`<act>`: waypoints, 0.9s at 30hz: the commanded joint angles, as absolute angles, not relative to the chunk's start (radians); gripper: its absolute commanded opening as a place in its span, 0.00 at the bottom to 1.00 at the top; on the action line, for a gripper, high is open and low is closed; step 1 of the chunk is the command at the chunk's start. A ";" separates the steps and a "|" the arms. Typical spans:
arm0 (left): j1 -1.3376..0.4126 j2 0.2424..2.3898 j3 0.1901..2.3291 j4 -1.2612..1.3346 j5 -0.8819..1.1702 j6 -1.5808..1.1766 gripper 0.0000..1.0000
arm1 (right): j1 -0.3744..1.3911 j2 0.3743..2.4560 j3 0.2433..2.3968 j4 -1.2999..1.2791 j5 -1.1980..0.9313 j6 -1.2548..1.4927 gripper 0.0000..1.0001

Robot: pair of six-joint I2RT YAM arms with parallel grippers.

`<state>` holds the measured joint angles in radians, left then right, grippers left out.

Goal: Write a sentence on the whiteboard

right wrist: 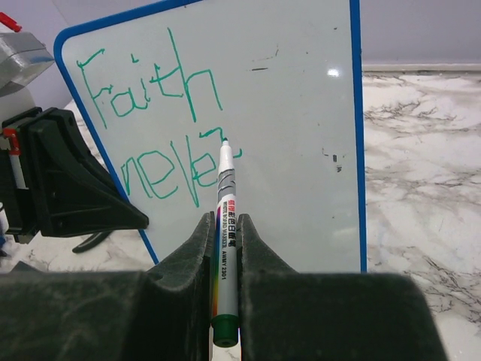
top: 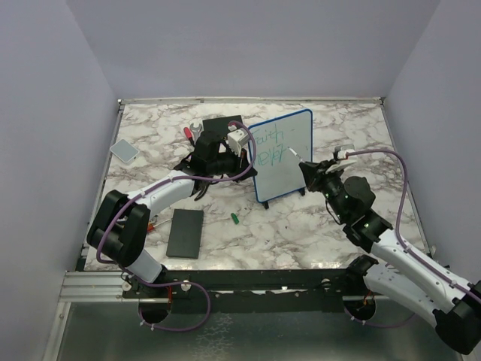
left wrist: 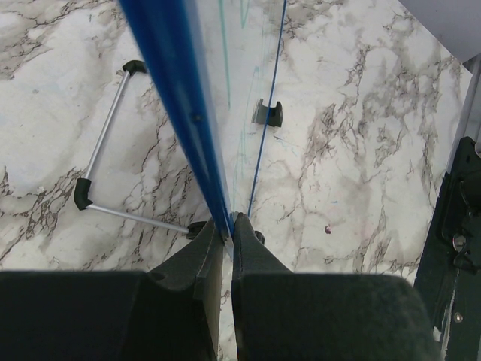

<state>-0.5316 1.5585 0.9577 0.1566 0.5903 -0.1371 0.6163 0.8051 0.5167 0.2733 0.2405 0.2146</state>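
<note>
The whiteboard with a blue frame stands upright mid-table. Green lettering reads "Faith" above "never"; it also shows in the top view. My left gripper is shut on the board's blue frame edge and grips it at the left side. My right gripper is shut on a white marker with a green end. The marker's tip is at the board's face by the end of "never". In the top view the right gripper is in front of the board.
A flat black slab lies near left. A green marker cap lies in front of the board. A grey pad lies at far left. A black stand with tools is behind the left gripper. The board's wire foot rests on the marble.
</note>
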 commanded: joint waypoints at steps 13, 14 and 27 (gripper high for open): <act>-0.537 1.557 0.953 0.074 0.546 -0.099 0.00 | 0.590 0.803 0.538 0.234 0.313 0.156 0.01; -0.537 1.557 0.954 0.075 0.546 -0.100 0.00 | 0.587 0.809 0.543 0.241 0.310 0.153 0.01; -0.537 1.563 0.955 0.074 0.549 -0.096 0.00 | 0.553 0.889 0.581 0.325 0.298 0.118 0.01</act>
